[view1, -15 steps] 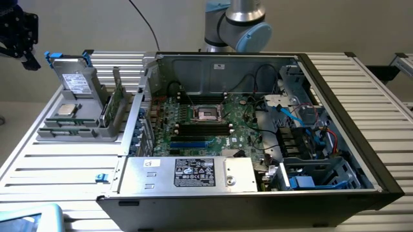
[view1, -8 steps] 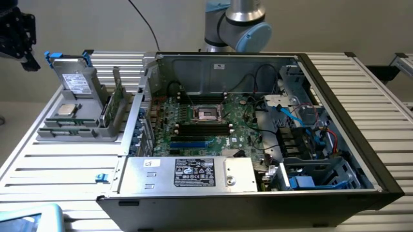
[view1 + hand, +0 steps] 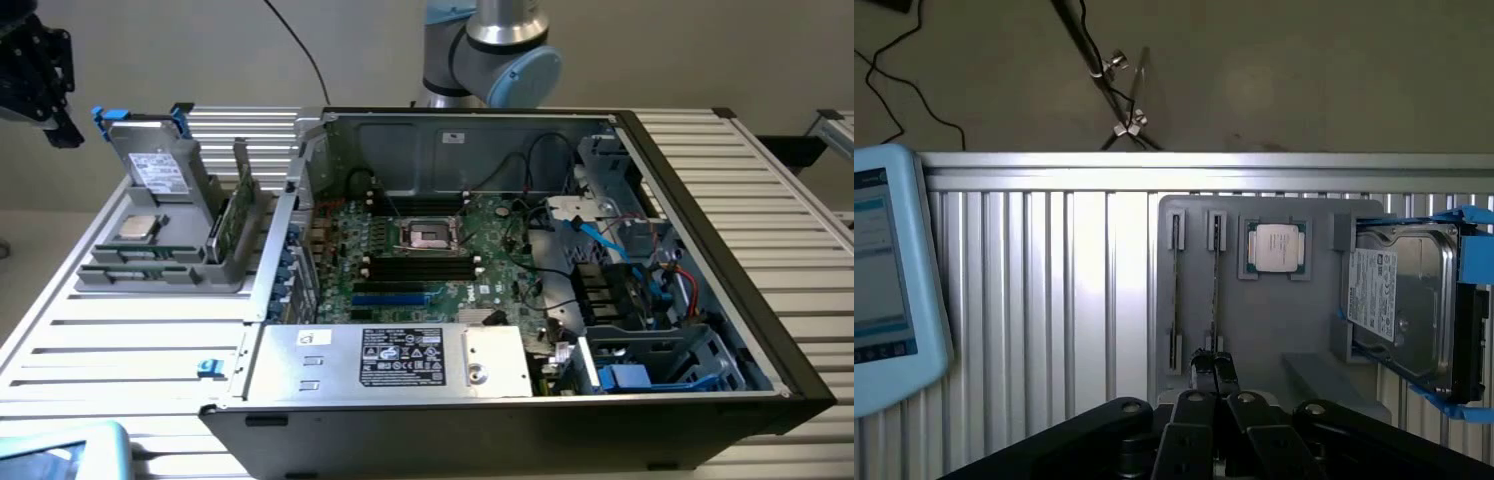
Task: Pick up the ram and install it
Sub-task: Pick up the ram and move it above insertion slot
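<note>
The ram (image 3: 232,222) is a slim green strip standing on edge in a grey holder (image 3: 147,272) at the exterior view's left, beside the open computer case. In the wrist view two ram strips (image 3: 1214,290) sit edge-on in the holder's (image 3: 1294,330) narrow slots. My gripper (image 3: 59,128) hangs high above the holder, apart from it, near the exterior view's upper left corner. Its black fingers (image 3: 1212,372) are pressed together with nothing between them, lined up over the end of one strip. The black motherboard slots (image 3: 422,266) lie in the middle of the case.
The holder also carries a square silver processor chip (image 3: 1274,246) and a grey drive with a white label (image 3: 1402,300) in blue rails. A light blue tablet (image 3: 884,290) lies on the slatted table. The case (image 3: 694,250) has cables, a power supply (image 3: 400,358) and drive cages.
</note>
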`<state>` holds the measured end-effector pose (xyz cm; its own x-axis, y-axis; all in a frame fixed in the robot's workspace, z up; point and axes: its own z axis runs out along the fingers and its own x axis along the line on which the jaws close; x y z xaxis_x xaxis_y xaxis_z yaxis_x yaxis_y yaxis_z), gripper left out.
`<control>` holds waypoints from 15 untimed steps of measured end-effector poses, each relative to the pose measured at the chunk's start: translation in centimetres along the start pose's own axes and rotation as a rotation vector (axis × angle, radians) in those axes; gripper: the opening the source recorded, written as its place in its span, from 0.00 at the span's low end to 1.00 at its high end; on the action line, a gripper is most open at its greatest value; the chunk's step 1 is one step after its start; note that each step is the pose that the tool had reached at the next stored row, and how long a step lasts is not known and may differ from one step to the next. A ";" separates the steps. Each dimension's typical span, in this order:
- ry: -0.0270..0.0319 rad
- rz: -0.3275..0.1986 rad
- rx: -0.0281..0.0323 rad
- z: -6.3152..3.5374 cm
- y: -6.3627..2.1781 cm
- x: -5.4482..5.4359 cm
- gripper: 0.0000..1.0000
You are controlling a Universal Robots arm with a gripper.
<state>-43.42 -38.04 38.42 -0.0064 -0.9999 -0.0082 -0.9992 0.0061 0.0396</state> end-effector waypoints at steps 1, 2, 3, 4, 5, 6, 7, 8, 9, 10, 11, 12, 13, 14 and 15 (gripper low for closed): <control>0.0000 0.000 0.0000 0.00 0.00 0.0 0.11; 0.0000 0.000 0.0000 0.00 0.00 0.0 0.11; 0.0000 0.000 0.0000 0.00 0.00 0.0 0.11; 0.0000 0.000 0.0000 0.00 0.00 0.0 0.11; 0.0000 0.000 0.0000 0.00 0.00 0.0 0.11; 0.0000 0.000 0.0000 0.00 0.00 0.0 0.12; 0.0000 0.000 0.0000 0.00 0.00 0.0 0.12; 0.0000 0.000 0.0000 0.00 0.00 0.0 0.18; 0.0000 0.000 0.0000 0.00 0.00 0.0 0.25; 0.0000 0.000 0.0000 0.00 0.00 0.0 0.25; 0.0000 0.000 0.0000 0.00 0.00 0.0 0.31; 0.0000 0.000 0.0000 0.00 0.00 0.0 0.36; 0.0000 0.000 0.0000 0.00 0.00 0.0 0.42; 0.0000 0.000 0.0000 0.00 0.00 0.0 0.42; 0.0000 0.000 -0.0001 0.00 0.00 0.0 0.48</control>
<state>-43.42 -38.04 38.42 -0.0064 -0.9999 -0.0081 -0.9992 0.0061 0.0397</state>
